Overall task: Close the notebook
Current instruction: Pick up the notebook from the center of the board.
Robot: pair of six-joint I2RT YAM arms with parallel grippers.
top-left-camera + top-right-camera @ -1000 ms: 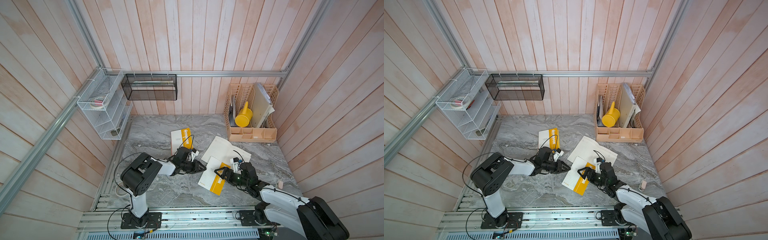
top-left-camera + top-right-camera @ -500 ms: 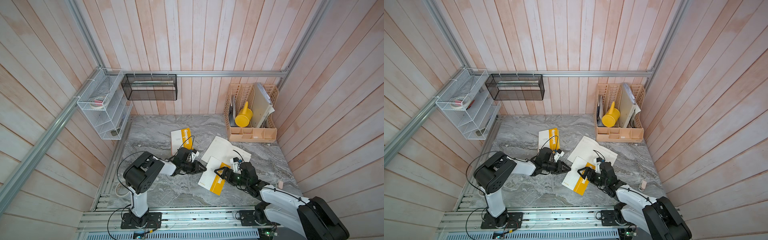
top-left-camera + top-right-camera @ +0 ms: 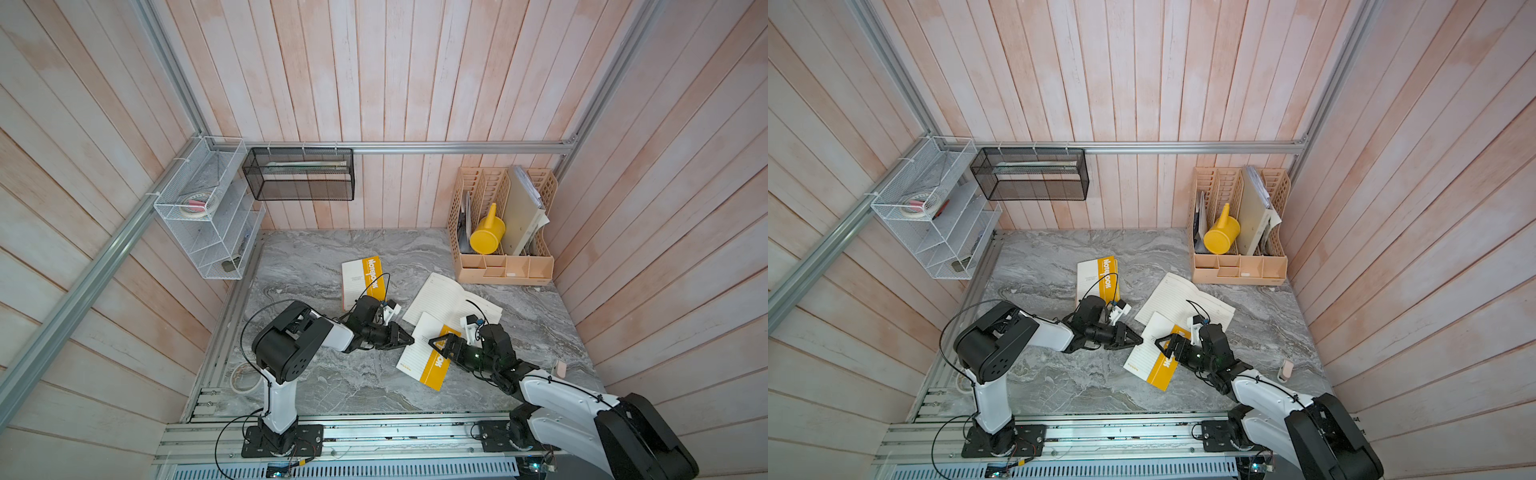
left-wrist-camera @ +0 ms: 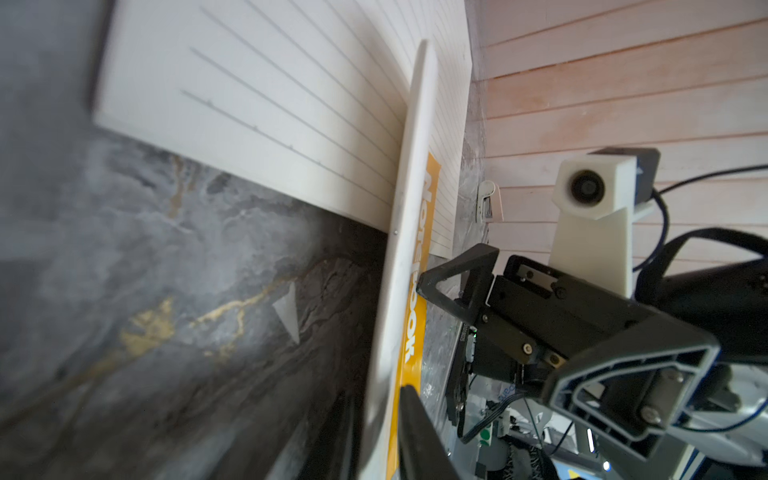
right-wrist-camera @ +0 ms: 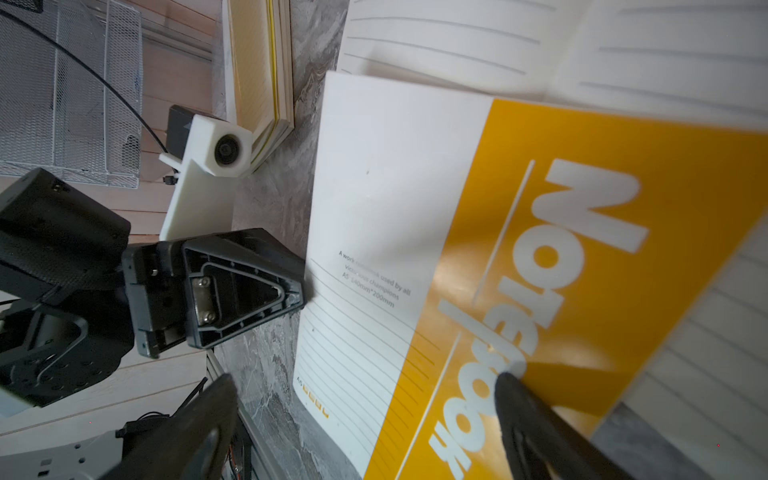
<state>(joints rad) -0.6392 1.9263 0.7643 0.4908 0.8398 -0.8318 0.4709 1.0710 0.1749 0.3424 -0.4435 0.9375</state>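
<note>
Top views both show the open notebook [image 3: 451,299] on the table [image 3: 332,386] between the arms; left wrist view, the left tool [image 4: 382,432] clenched on its raised cover edge; right wrist view, the right tool [image 5: 363,380] released above that cover.

Grey marbled tabletop [image 3: 353,386], open notebook [image 3: 449,299], closed notebook [image 3: 360,277] beside it, beige organizer [image 3: 503,266] at back
</note>
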